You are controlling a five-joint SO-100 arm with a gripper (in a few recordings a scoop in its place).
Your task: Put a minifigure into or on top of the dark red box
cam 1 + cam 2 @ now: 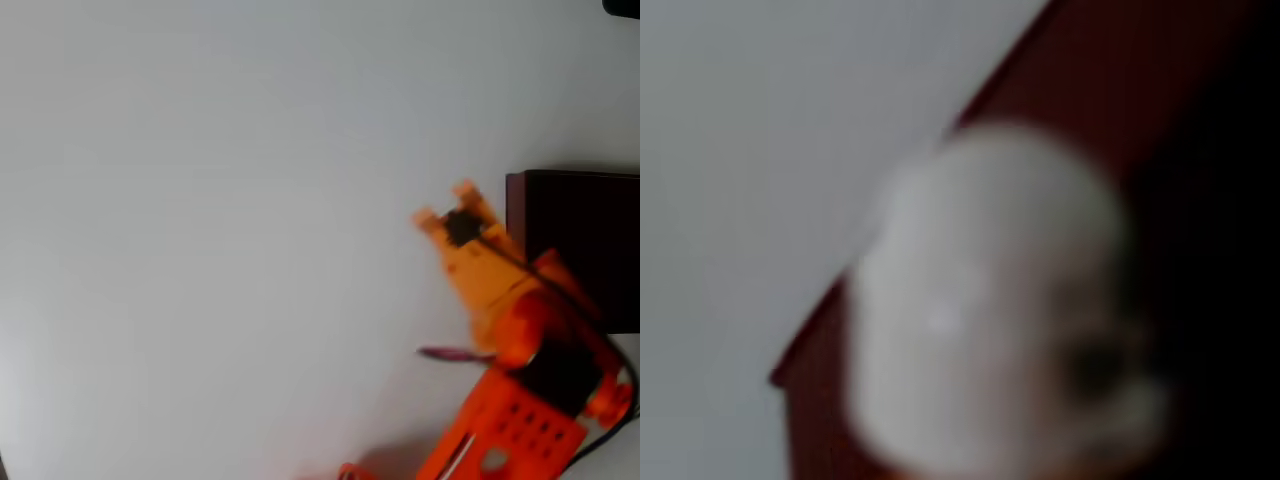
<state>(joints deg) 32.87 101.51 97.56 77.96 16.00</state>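
Overhead, a smooth, matte white table (200, 200) stretches across most of the picture, plain and unmarked. At the right edge sits the dark red box (515, 205), square-cornered with thin maroon walls and a very dark inside; part of it runs out of the picture. Just beside its left wall hangs the orange plastic two-finger gripper (446, 205), its pale orange fingers ending in two blunt tips with a dark patch between them. Behind it the arm thickens into glossy, brighter orange moulded blocks, one of them pierced with small holes, and a thin black cable loops along its right side. A slim purplish piece sticks out to the left of the arm, too blurred to name.

From the wrist view, the minifigure (990, 300) looms very close and out of focus: a rounded, pale white dome with soft grey shading and a dim dark mark low on its right. Behind it runs the box's maroon wall in a slanting band, with the black inside to the right and the white table to the left. The jaws are clamped on the figure, though the fingers are blurred overhead.
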